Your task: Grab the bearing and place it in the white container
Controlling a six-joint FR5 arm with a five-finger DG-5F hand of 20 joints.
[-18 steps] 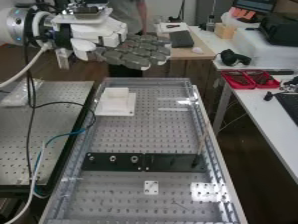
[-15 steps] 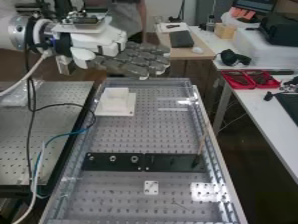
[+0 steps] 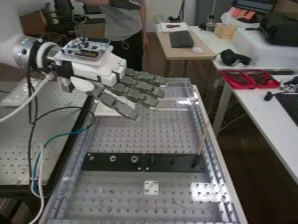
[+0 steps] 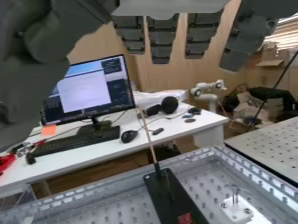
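Note:
In the high view the hand (image 3: 136,90) is at the upper left with its fingers straight and spread, slanting down to the right, nothing held. The white container (image 3: 105,110) lies behind the fingers, largely hidden by them. Small round metal pieces sit in a row on the left half of the black plate (image 3: 123,166); which of them is the bearing I cannot tell, one being the ring-shaped piece (image 3: 135,159). The hand is well apart from them. In the wrist view, straight fingers of the hand (image 4: 161,40) hang above the bench, and the black plate (image 4: 167,195) lies below.
A thin upright rod (image 3: 201,142) stands at the black plate's right end. A small white plate (image 3: 151,187) lies nearer on the perforated bench (image 3: 149,137), which has raised edge rails. Cables (image 3: 33,150) hang at the left. Red trays (image 3: 249,79) are on the side table.
The hand has come down and tilted its fingers downward, from beyond the bench's far end to in front of the white container, which was in full sight before. The fingers have stayed straight.

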